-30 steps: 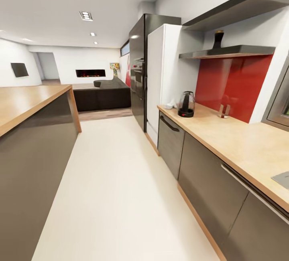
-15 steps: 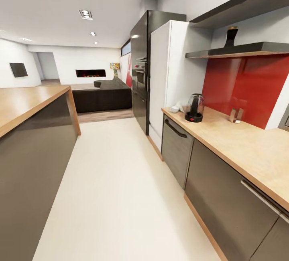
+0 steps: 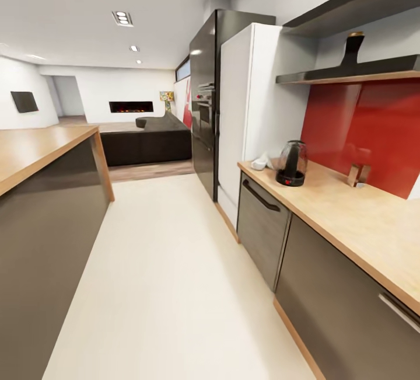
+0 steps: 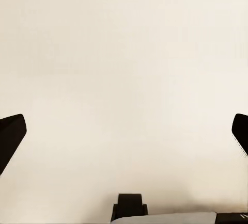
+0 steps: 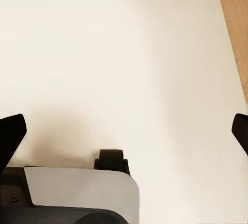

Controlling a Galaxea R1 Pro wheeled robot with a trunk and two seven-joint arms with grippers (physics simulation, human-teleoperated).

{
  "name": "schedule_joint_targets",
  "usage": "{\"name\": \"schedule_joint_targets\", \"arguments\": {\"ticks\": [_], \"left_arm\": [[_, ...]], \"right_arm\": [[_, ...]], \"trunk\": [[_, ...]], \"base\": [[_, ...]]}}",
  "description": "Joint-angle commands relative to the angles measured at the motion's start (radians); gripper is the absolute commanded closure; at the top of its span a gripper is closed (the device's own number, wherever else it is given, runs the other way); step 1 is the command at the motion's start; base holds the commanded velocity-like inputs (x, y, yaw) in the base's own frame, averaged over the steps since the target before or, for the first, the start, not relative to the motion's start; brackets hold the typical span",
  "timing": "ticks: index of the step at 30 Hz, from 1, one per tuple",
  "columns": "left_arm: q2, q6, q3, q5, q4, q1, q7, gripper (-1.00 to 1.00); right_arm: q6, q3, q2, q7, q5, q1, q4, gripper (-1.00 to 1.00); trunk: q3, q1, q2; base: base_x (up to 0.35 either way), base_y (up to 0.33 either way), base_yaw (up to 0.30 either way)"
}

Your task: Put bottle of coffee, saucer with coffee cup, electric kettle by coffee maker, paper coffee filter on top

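The kitchen countertop runs along the right over dark grey cabinets. Near its far end, beside the white fridge, stands the electric kettle, dark and rounded on a black base. A small white item lies just beyond the kettle; it is too small to name. The bottle of coffee, black with a yellow cap, stands on the lower kitchen shelf above the red backsplash. The coffee maker is out of view. My left gripper and right gripper are open over the pale floor, holding nothing.
A wooden-topped island with dark sides lines the left of the aisle. The cream floor runs between it and the cabinets. A tall black oven unit and white fridge stand ahead on the right. A small brownish object sits against the backsplash.
The whole head view has shifted: the camera has moved forward along the aisle, so the kettle, shelf and bottle appear nearer and further right. Nothing on the counter has moved.
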Motion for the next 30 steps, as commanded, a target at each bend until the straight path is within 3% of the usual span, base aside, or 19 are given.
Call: {"name": "schedule_joint_targets", "arguments": {"ticks": [1,16,30], "left_arm": [[0.000,-0.002,0.000,-0.001,-0.001,0.000,0.000,-1.00],[0.000,-0.002,0.002,-0.001,-0.001,0.000,0.001,-1.00],[0.000,-0.002,0.002,-0.001,-0.001,0.000,0.001,-1.00]], "right_arm": [[-0.001,0.000,0.000,0.000,0.003,0.000,0.000,-1.00],[-0.001,0.000,0.000,0.000,0.003,0.000,0.000,-1.00],[-0.001,0.000,0.000,0.000,0.003,0.000,0.000,-1.00]], "trunk": [[-0.001,0.001,0.000],[-0.001,0.001,0.000],[-0.001,0.001,0.000]], "base": [[0.329,0.000,0.000],[0.329,0.001,0.000],[0.329,0.085,0.000]]}}
